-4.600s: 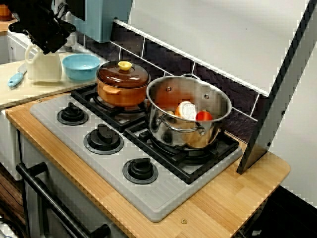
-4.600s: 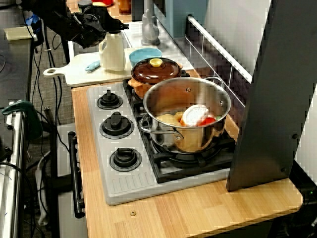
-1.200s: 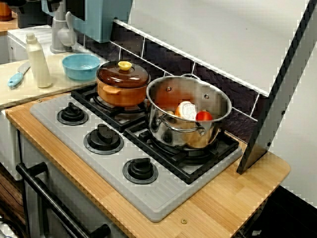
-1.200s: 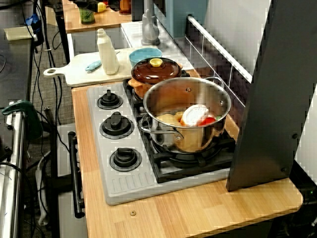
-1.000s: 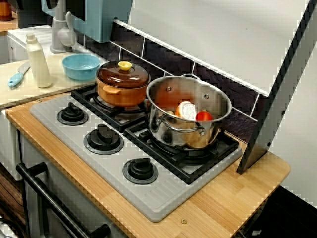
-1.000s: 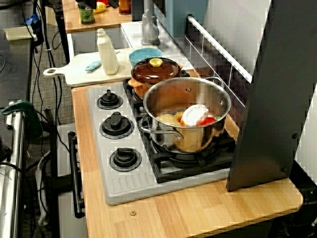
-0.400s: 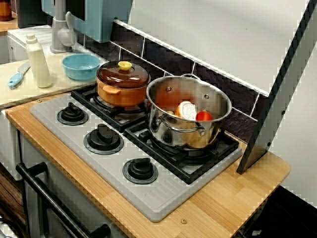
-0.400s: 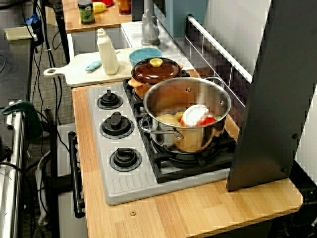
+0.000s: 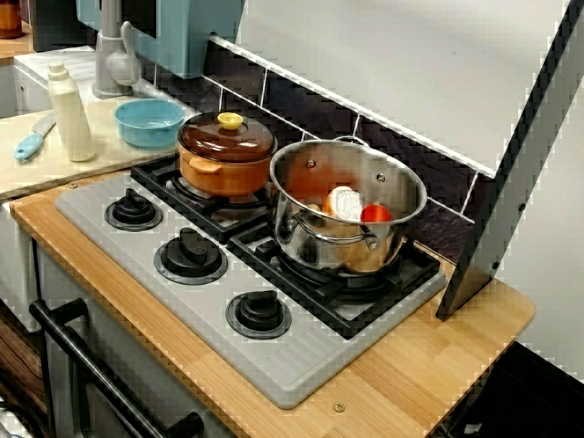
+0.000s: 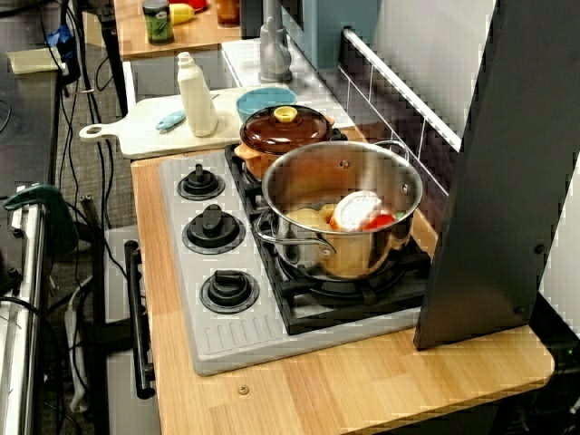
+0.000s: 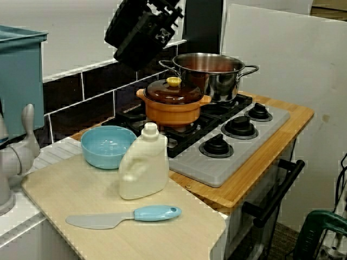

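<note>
**View from the board end, read left to right.** A grey tap (image 11: 13,162) is seen at the left edge, beside a pale cutting board (image 11: 59,189). A knife (image 11: 123,216) with a blue handle is laid on the board near its front edge. A blue bowl (image 11: 108,145) is set toward the back of the board. The cream bottle (image 11: 144,169) is stood upright on the board with its cap on, just beside the bowl and behind the knife.

The black claw (image 11: 142,31) is shown high in the picture, above the bottle and well apart from it. No thing is seen in its grip, and whether its jaws are parted or closed cannot be told. The claw is not shown in the two views from the stove side.

Further right, a brown pot (image 11: 173,105) is covered by a lid with a yellow knob and is set on a back burner of the grey stove (image 11: 214,170). Beyond it a steel pot (image 11: 209,73) is placed on the next burner. In the view from the front corner, a white item (image 9: 345,201) and a red item (image 9: 375,214) are seen inside this pot. Three black knobs (image 11: 218,145) are lined along the stove's front. The stove is carried by a wooden counter (image 11: 255,165).
</note>
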